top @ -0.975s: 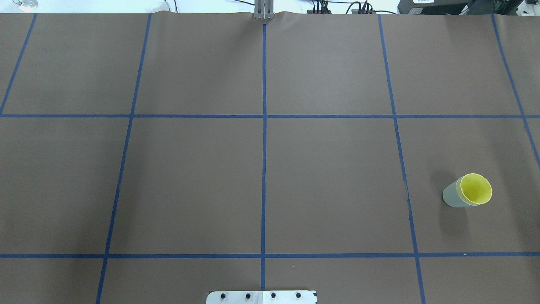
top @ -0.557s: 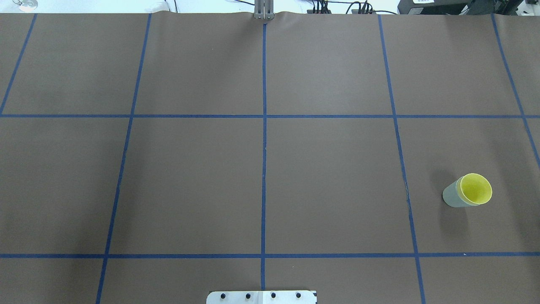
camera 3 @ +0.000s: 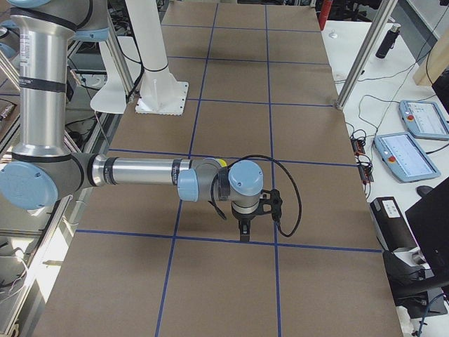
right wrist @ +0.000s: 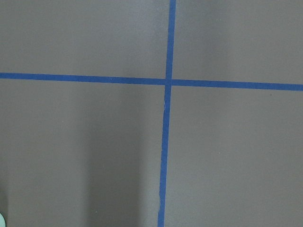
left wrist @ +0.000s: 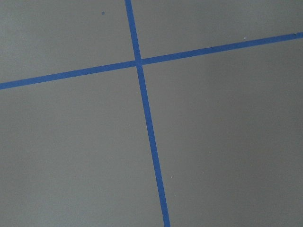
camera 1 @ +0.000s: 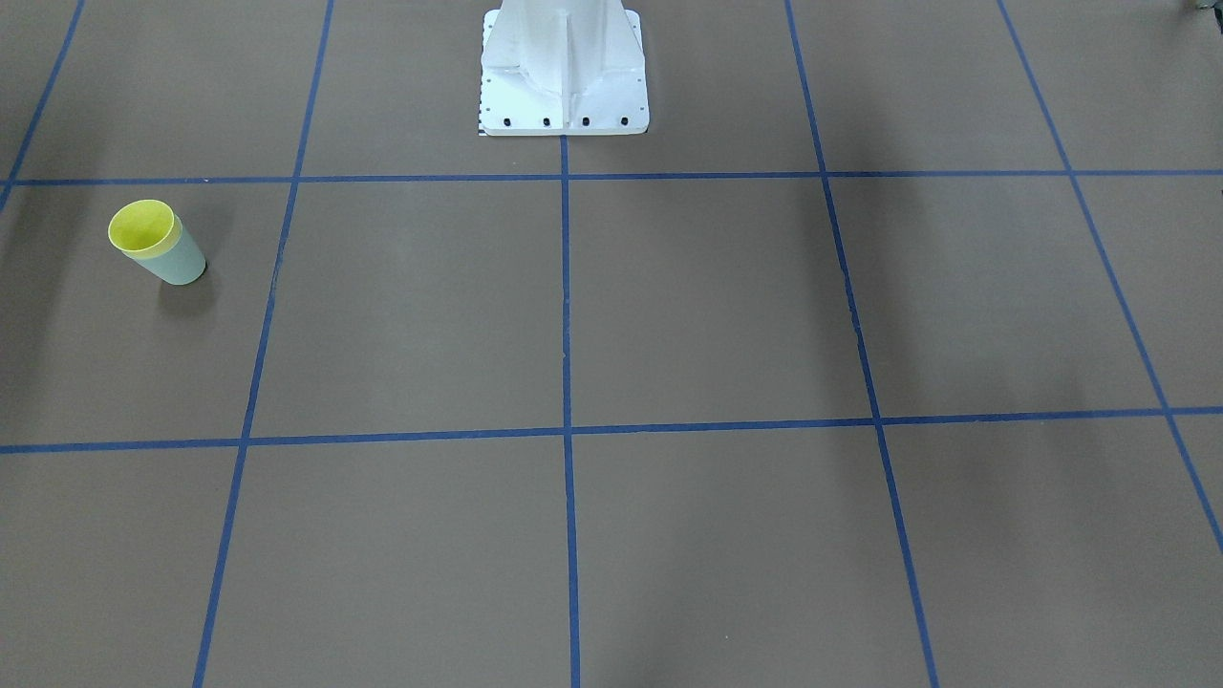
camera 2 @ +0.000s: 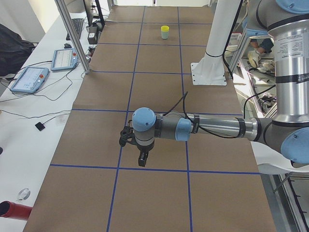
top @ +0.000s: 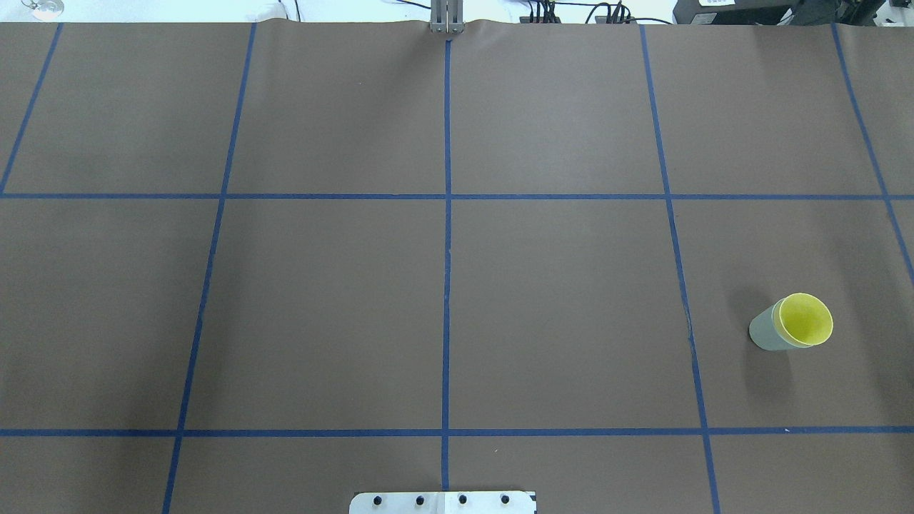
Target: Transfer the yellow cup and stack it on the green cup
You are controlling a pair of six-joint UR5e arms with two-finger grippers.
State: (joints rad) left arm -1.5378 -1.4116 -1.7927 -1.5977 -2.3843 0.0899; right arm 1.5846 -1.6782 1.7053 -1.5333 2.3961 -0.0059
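Note:
The yellow cup (top: 805, 320) sits nested inside the green cup (top: 764, 334), which stands upright on the brown table at the right of the overhead view. The pair also shows in the front-facing view, yellow cup (camera 1: 141, 227) in green cup (camera 1: 182, 263), and far off in the exterior left view (camera 2: 165, 32). My left gripper (camera 2: 141, 159) hangs over the table far from the cups. My right gripper (camera 3: 243, 232) hangs above the table near the cups, which its arm mostly hides. Both grippers show only in side views, so I cannot tell whether they are open or shut.
The robot's white base (camera 1: 564, 67) stands at the table's near middle edge. Blue tape lines (top: 446, 214) divide the brown table into squares. Tablets (camera 2: 29, 79) and cables lie on the side bench. A metal post (camera 2: 72, 34) stands at the table's far edge.

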